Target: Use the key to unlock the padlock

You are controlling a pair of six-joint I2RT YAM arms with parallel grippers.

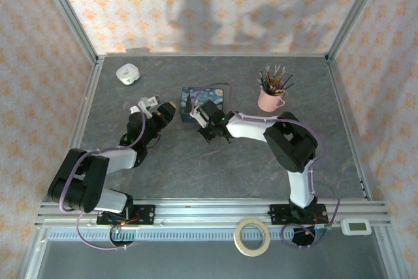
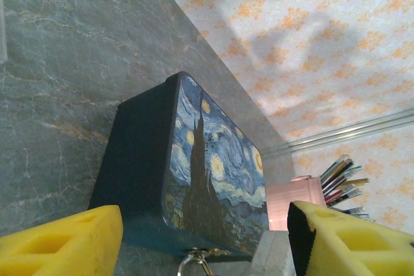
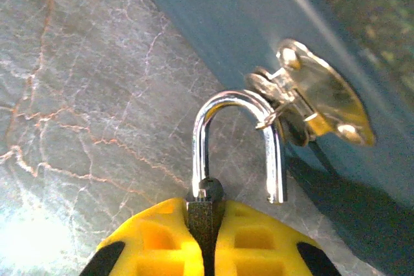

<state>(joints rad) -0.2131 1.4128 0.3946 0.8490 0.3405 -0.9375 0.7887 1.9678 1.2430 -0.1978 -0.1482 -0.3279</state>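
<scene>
While the right gripper (image 3: pixel 206 224) is clamping the dark body of the padlock (image 3: pixel 200 153) between its shut yellow fingers, the shackle is pointing straight out from the fingertips, its long axis running in line with them toward the blue tin (image 3: pixel 259 24). The shackle is hooking through the tin's brass hasp (image 3: pixel 317 108). One leg appears to be ending free of the body, though a finger may be hiding the joint. The keyhole end is probably facing back into the gripper. The tin is sitting in the far half of the table (image 1: pixel 261 168), midway between the side edges. The left gripper (image 2: pixel 206 237) is hovering just beside the tin's left side, fingers spread wide and empty, so that arm is looking like the one free for the key. Bare table is lying open toward the near edge, and a pink cup of pens (image 1: pixel 269 99) is standing right of the tin.
</scene>
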